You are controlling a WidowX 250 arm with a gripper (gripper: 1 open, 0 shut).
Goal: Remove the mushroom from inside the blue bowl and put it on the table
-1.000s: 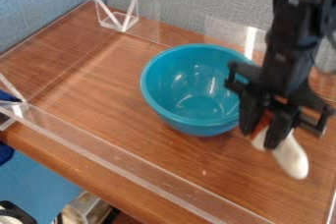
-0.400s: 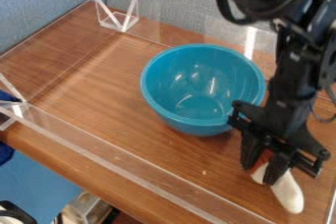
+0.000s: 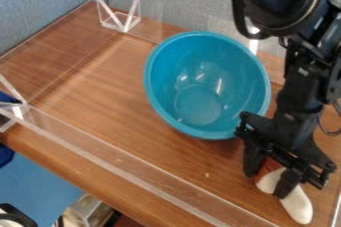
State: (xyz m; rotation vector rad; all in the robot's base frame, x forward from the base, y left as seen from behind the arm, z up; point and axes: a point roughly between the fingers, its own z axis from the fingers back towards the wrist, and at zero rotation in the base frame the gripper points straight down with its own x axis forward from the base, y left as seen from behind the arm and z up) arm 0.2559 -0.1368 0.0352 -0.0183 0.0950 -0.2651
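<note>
- One broad worktop (image 3: 100, 87) in warm brown, with straight streaks of wood grain and a soft sheen, lies under everything. If the mushroom meets this smooth surface at a slant, it could roll or skid on its rounded side.
- Clear, flat walls (image 3: 127, 169) edge the worktop, thin and glassy. A roll towards the near side could end against one of them, and their see-through faces are easy to misjudge.
- The bowl (image 3: 206, 84) is deep, round and glossy turquoise, smooth inside, with bright glints in its hollow. It sits tipped just beside the tool; a sideways swing could catch its wall and push it, because so little room seems to separate them. Whether they touch, I cannot tell.
- The black tool (image 3: 277, 163) is knobbly and jointed, matt with small shiny spots, its dark fingers crowding around the mushroom's upper end. I cannot tell whether they grip it or stand loose around it. Lifting away with a finger snagged on the cap could drag or tip the toy.
- The mushroom (image 3: 296, 205) is outside the bowl, low over or on the worktop, tilted. Its thick, smooth, cream-white stem sticks out; the reddish cap is mostly hidden.
</note>
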